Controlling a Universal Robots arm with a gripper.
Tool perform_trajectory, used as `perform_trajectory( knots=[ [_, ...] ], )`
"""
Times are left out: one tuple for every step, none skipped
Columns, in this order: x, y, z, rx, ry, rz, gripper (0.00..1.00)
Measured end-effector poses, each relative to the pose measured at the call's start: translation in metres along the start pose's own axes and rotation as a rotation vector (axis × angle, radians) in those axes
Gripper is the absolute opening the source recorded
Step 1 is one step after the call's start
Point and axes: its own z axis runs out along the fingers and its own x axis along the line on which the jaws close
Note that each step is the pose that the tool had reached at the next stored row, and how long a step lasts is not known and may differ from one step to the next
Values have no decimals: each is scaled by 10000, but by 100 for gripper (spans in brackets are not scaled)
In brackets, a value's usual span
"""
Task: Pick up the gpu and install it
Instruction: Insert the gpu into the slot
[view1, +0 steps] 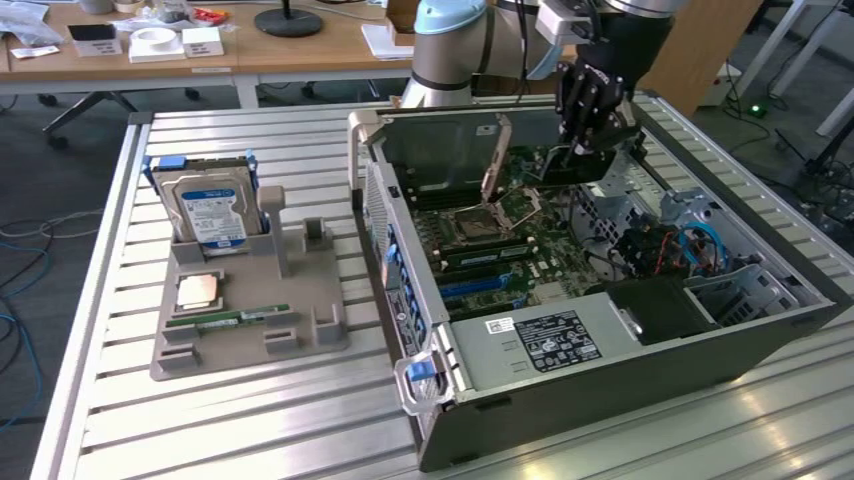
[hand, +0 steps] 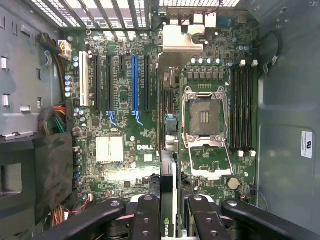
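The gpu (hand: 168, 192) hangs edge-on inside the open computer case (view1: 627, 365), over the motherboard (hand: 122, 130), lined up between the blue slot (hand: 134, 82) and the empty processor socket (hand: 205, 117). The gripper (hand: 172, 220) is clamped on it, one finger against each face. Outside the case, the hard drive (view1: 211, 212) stands upright in a grey holder (view1: 307, 335)

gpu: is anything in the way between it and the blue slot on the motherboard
Nothing visible does. The gpu sits edge-on in the gripper above the motherboard, and the blue slot lies bare, no cable or card across it.
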Motion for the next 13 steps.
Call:
perform_trajectory(
  knots=[
    [0,5,0,1,0,1,26],
    [0,8,0,2,0,0,26],
    [0,13,0,3,0,0,26],
    [0,16,1,3,-1,0,26],
    [0,18,1,3,0,0,26],
    [0,19,1,3,0,-1,26],
    [0,20,1,3,0,-3,26],
    [0,22,1,3,0,-1,26],
    [1,24,1,3,-1,1,26],
    [1,27,2,3,0,1,26],
    [1,28,2,3,0,0,26],
    [0,30,4,3,-1,0,26],
    [0,33,5,3,0,0,26]
  ],
)
